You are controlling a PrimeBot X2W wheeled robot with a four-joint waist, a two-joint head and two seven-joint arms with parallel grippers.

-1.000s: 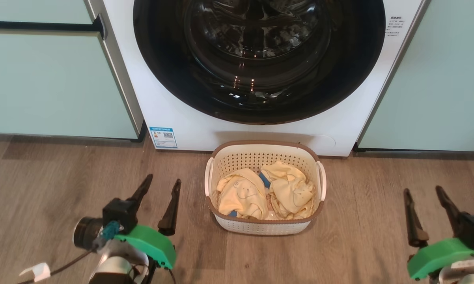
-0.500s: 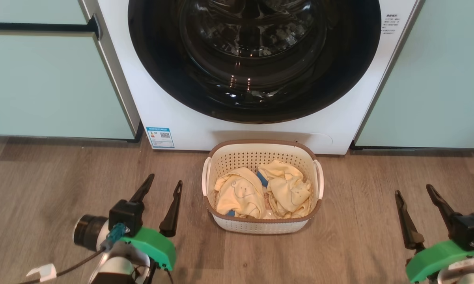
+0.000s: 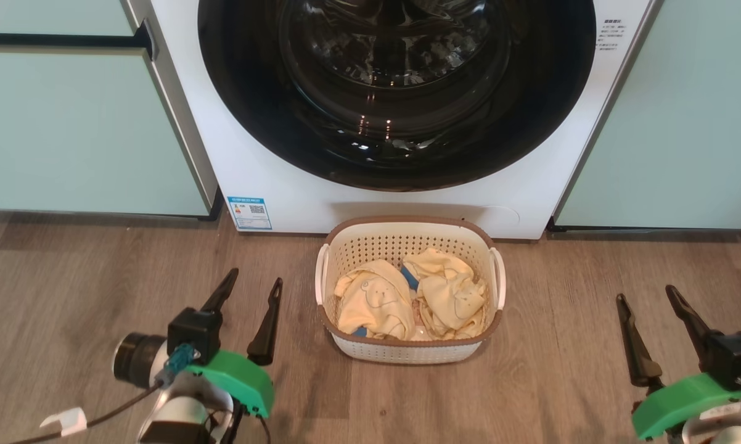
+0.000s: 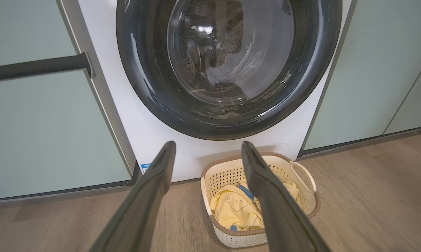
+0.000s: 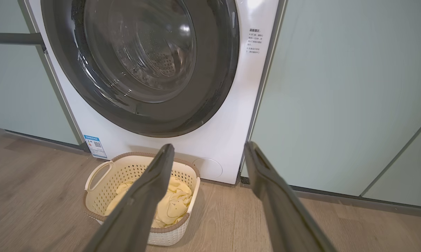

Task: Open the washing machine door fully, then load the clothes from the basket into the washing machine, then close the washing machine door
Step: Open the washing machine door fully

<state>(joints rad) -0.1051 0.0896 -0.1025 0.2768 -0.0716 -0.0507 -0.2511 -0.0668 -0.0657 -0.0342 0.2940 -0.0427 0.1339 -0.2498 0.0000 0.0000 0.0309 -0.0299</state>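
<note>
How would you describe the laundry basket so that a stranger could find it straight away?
Start at the big white washing machine with its round black door. On the wooden floor right in front of it sits the basket: small, cream, perforated, brown-rimmed, and holding pale yellow clothes.

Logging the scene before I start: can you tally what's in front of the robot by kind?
Washing machine: 1
Washing machine door: 1
Basket: 1
Yellow garments: 2 showing
Grippers: 2, left gripper and right gripper, both open
Total: 7
</note>
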